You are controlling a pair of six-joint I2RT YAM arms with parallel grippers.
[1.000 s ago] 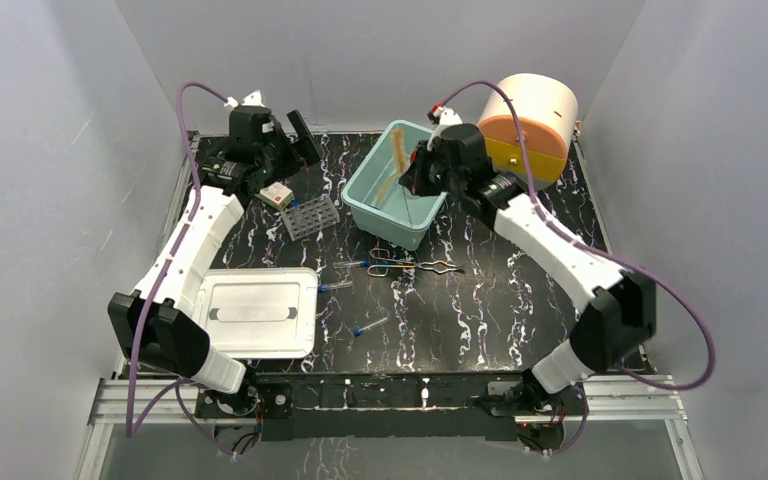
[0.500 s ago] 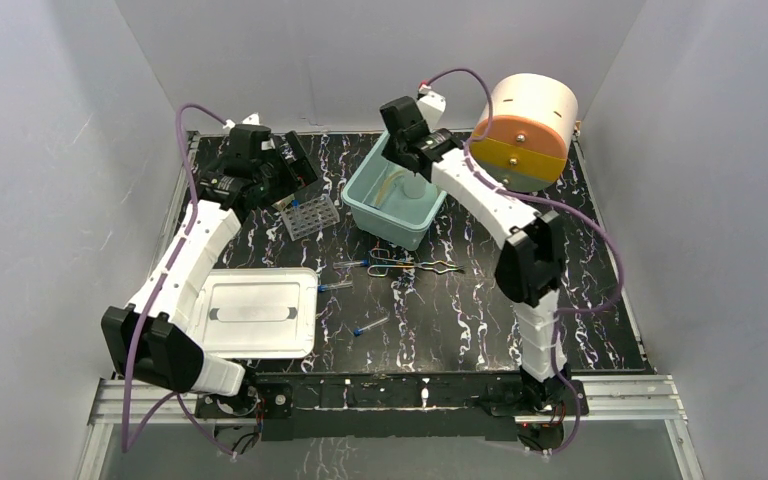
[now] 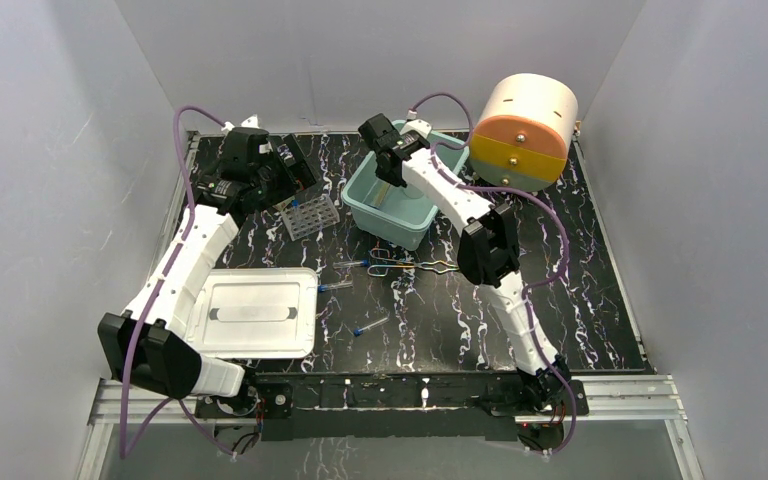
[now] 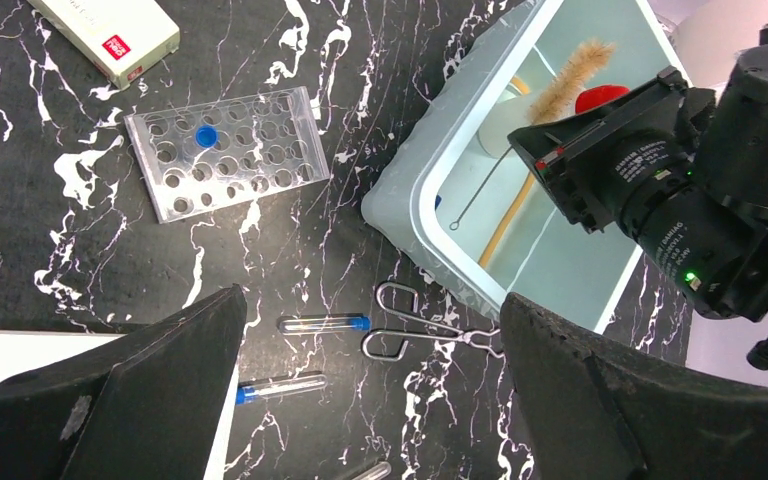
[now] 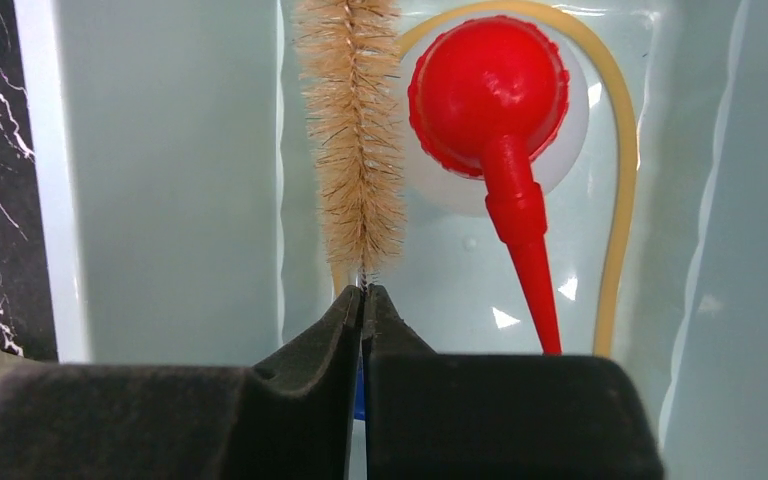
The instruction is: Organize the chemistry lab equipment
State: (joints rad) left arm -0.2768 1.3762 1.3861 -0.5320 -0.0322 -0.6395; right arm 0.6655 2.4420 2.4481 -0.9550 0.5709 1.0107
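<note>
Bristle brush (image 5: 352, 130), pinched by its wire stem in the closed right gripper (image 5: 363, 295) and held within the pale green bin (image 5: 160, 180), beside the red-nozzled wash bottle (image 5: 490, 95) and the tan rubber tubing (image 5: 625, 180) curving along the bin wall. Step in hand, as judged: depositing the brush in the bin; the next move calls for parting the jaws and lifting clear of the nozzle. Outside the bin, two blue-capped tubes (image 4: 322, 323) and the metal tongs (image 4: 420, 335) lie loose near the tube rack (image 4: 225, 150); the left gripper (image 4: 371, 298) hovers above them, jaws wide apart and empty
</note>
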